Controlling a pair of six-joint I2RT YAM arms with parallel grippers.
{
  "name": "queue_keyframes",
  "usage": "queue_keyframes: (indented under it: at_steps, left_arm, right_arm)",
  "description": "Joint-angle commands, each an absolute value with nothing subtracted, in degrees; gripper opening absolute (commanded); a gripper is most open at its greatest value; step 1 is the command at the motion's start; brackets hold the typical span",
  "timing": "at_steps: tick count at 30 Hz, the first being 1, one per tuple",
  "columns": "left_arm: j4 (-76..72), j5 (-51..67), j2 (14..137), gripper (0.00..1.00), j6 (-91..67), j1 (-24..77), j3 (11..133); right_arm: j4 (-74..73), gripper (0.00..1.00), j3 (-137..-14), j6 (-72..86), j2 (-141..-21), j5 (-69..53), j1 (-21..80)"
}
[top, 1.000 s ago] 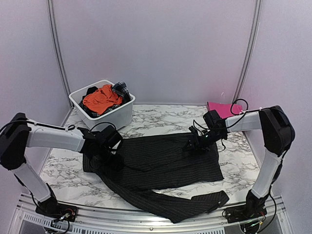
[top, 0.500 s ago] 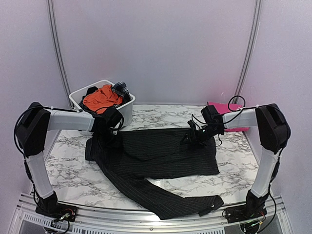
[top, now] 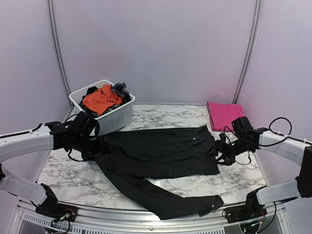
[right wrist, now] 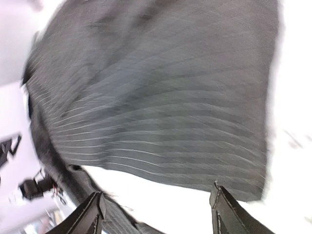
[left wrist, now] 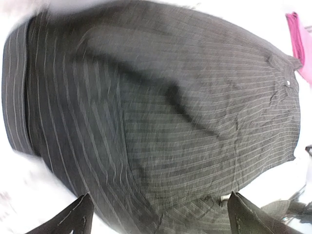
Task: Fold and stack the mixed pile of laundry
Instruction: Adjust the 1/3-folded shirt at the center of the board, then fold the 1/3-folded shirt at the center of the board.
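Note:
The black pinstriped shirt lies spread flat across the middle of the table, with one long part trailing toward the front edge. My left gripper hovers open at its left edge, holding nothing. In the left wrist view the left gripper stands wide open above the striped cloth. My right gripper is open at the shirt's right edge. In the right wrist view the right gripper is empty over bare table beside the cloth. A folded magenta-pink cloth lies at the back right.
A white tub stands at the back left, holding an orange garment and a small dark plaid piece. White walls close in the table on three sides. Marble tabletop shows at the front left.
Both grippers have let go of the black shirt and pulled outward, the left to the left edge, the right to the right edge. The shirt now lies flat.

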State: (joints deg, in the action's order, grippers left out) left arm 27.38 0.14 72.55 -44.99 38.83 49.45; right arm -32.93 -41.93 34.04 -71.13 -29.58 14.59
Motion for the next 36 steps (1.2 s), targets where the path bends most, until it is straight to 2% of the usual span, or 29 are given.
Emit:
queue_keyframes:
  at_steps: [1,6,15,17,21,26,36]
  left_arm:
    - [29.3,0.3,68.8,0.99,-58.4,41.3,46.1]
    - [29.5,-2.9,65.7,0.99,-65.5,42.3,42.9]
    - [31.5,-3.8,63.9,0.99,-70.8,42.3,40.2]
    - [31.7,-3.9,63.7,0.98,-71.8,42.3,39.8]
    - [31.8,-3.7,63.3,0.94,-73.4,42.3,39.1]
    - [31.6,-1.6,65.8,0.80,-72.2,42.8,40.2]
    - [31.6,1.4,72.0,0.68,-72.2,44.6,41.3]
  right_arm:
    - [-38.3,0.68,-38.3,40.3,-66.7,-26.2,9.6]
    - [-39.6,0.63,-35.3,41.7,-65.9,-20.1,8.7]
    - [-32.7,0.47,-32.5,42.2,-71.9,-19.7,8.0]
    - [-31.0,0.37,-31.8,42.8,-72.5,-21.5,8.0]
    - [-31.1,0.01,-32.1,43.0,-71.4,-22.7,8.0]
    - [-32.3,0.00,-34.7,43.0,-67.5,-23.9,8.0]
    - [-33.4,0.00,-36.9,41.8,-67.1,-25.4,8.0]
